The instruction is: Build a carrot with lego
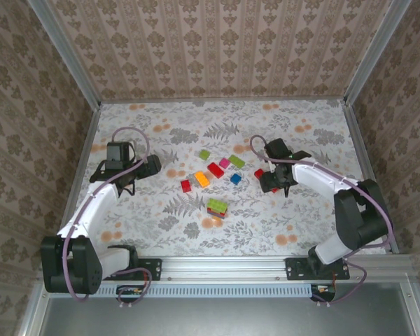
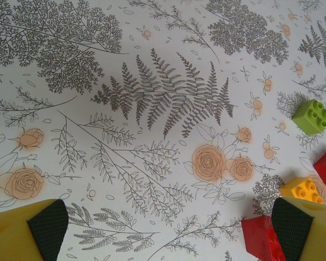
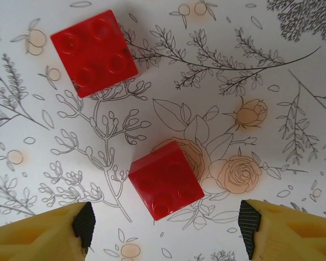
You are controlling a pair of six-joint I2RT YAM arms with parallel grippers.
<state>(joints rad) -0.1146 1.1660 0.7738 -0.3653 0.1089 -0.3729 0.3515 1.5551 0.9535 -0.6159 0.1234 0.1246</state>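
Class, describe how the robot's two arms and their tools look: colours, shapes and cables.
Both the left arm and right arm have white links between chunky black joints, with a mauve cable looping along each. The left tool and right tool each have two yellow fingers faced with dark textured pads.

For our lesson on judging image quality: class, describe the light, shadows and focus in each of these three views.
Top view: soft, even light; the bricks cast hardly any shadow. Left wrist view: printed cloth sharp, yellow fingers soft-edged at the bottom corners. Right wrist view: upper red brick crisp with dull sheen, lower red brick slightly softer.
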